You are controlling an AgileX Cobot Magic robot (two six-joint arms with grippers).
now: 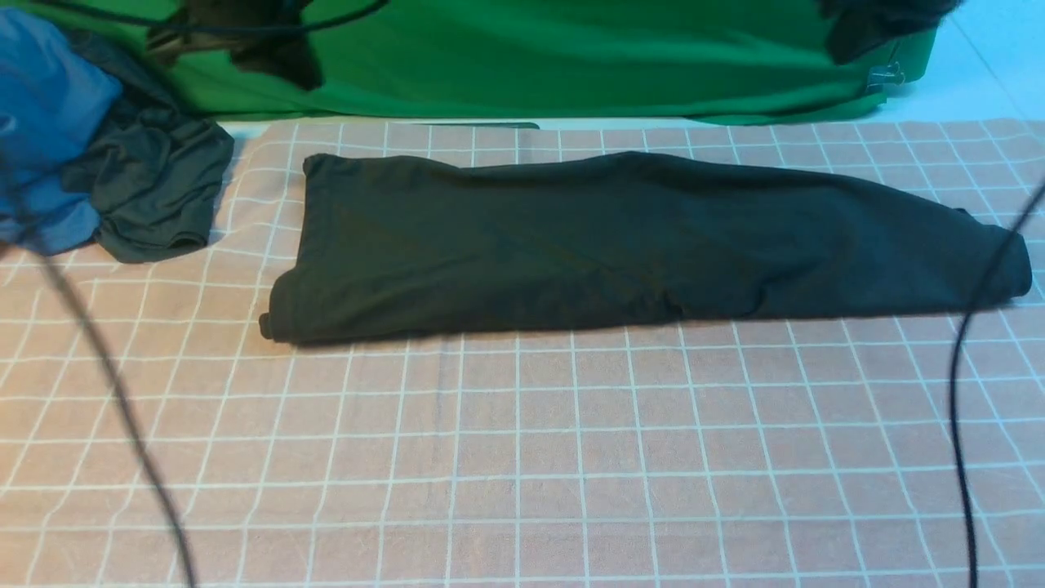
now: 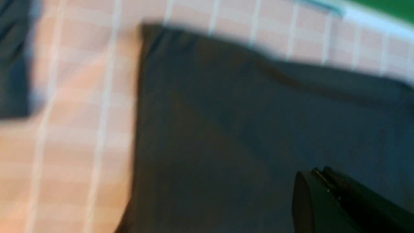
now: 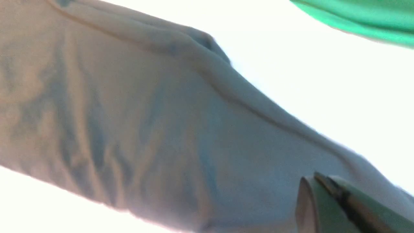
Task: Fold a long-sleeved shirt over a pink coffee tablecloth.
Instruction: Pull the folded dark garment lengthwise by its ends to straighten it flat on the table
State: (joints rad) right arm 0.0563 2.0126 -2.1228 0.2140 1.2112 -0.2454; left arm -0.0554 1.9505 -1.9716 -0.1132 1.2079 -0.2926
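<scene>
Left hand (image 2: 320, 174) shows only as a dark tip at the corner of its own wrist view. Its jaws are closed together with nothing seen between them, and it is poised over the black shirt (image 2: 242, 129). The whole view is blurred. Right hand (image 3: 318, 178) is likewise cut off to a tip, jaws pressed closed and gripping nothing that shows. Glare washes its view so badly that the shirt (image 3: 161, 129) looks pale grey and the cloth around it is blank white. Neither hand can be made out in the front view, where only dark blurred shapes are cut off by the top edge.

The shirt (image 1: 620, 245) lies folded into one long band across the far half of the pink checked tablecloth (image 1: 522, 457). Which end is the neck cannot be told. At the far left a smaller dark garment (image 1: 155, 188) sits bunched against blue fabric (image 1: 45, 106), apart from the shirt. A green cloth (image 1: 531, 65) runs behind. Two black cables (image 1: 106, 367) (image 1: 963, 392) hang blurred across the foreground, the right one crossing the shirt's end.
</scene>
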